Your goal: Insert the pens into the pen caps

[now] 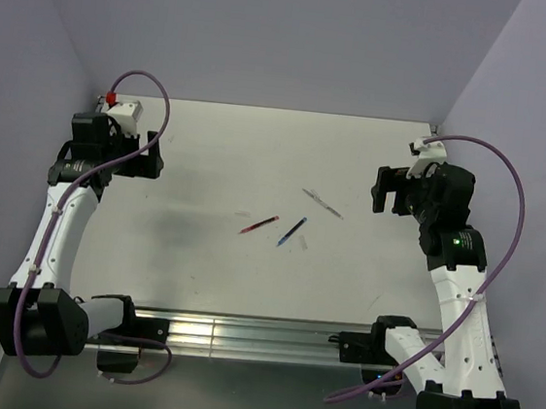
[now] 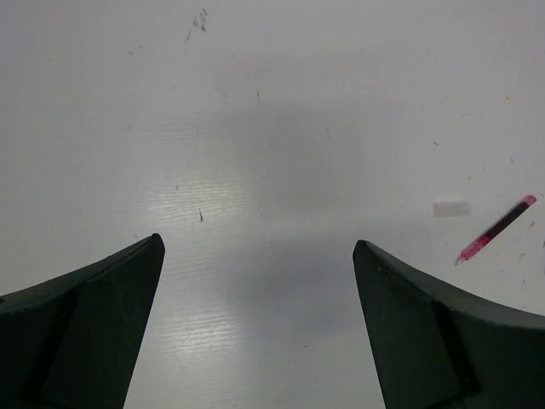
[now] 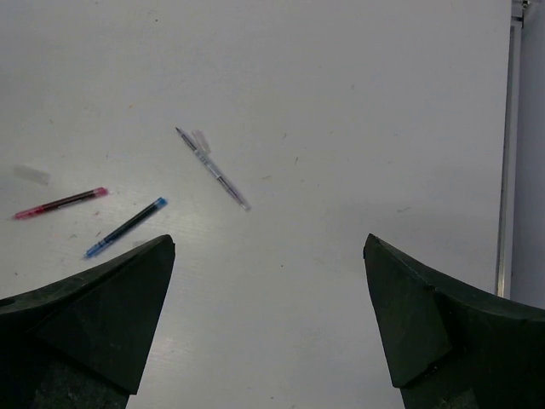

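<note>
Three pens lie mid-table: a red pen (image 1: 259, 225), a blue pen (image 1: 292, 232) and a pale clear-grey pen (image 1: 322, 203). In the right wrist view the red pen (image 3: 60, 203), blue pen (image 3: 125, 227) and clear-grey pen (image 3: 213, 168) lie apart. One faint translucent cap (image 3: 202, 141) lies beside the clear-grey pen's far end, and another cap (image 3: 31, 174) lies near the red pen. The left wrist view shows the red pen (image 2: 496, 230) and a cap (image 2: 451, 209) next to it. My left gripper (image 1: 151, 158) (image 2: 258, 247) is open and empty, far left of the pens. My right gripper (image 1: 382, 189) (image 3: 268, 243) is open and empty, right of them.
The white table (image 1: 197, 275) is walled at the back and both sides. A metal rail (image 1: 240, 336) runs along the near edge between the arm bases. Purple cables loop over both arms.
</note>
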Action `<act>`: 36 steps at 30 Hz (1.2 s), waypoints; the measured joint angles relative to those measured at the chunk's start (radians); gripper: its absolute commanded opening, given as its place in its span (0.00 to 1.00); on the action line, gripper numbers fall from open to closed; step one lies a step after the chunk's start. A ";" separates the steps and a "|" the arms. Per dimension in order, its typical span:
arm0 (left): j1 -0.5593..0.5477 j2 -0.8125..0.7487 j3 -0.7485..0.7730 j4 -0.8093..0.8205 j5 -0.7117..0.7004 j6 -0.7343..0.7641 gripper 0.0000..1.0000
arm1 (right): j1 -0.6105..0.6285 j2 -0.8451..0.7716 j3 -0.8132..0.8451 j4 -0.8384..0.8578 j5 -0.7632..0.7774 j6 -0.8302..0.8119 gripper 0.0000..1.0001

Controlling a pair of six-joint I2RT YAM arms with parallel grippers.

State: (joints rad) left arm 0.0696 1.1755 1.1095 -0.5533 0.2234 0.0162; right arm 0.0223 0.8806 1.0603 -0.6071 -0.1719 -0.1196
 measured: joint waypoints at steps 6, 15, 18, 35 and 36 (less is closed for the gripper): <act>-0.014 0.059 0.089 -0.015 0.030 0.063 1.00 | 0.000 0.036 0.037 -0.008 -0.007 -0.001 1.00; -0.250 0.269 0.284 -0.060 0.042 0.122 0.77 | 0.000 0.154 0.098 -0.053 -0.056 -0.035 1.00; -0.368 0.351 0.318 -0.071 0.037 0.119 0.68 | 0.000 0.188 0.100 -0.075 -0.087 -0.042 1.00; -0.731 0.699 0.378 -0.152 -0.040 0.103 0.39 | 0.000 0.241 0.135 -0.127 -0.174 -0.061 1.00; -0.734 0.711 0.381 -0.152 -0.042 0.103 0.39 | 0.000 0.241 0.135 -0.127 -0.177 -0.061 1.00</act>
State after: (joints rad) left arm -0.6640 1.8866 1.4906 -0.7052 0.1818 0.1192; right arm 0.0223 1.1217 1.1950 -0.7341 -0.3489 -0.1806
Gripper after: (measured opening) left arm 0.396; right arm 0.997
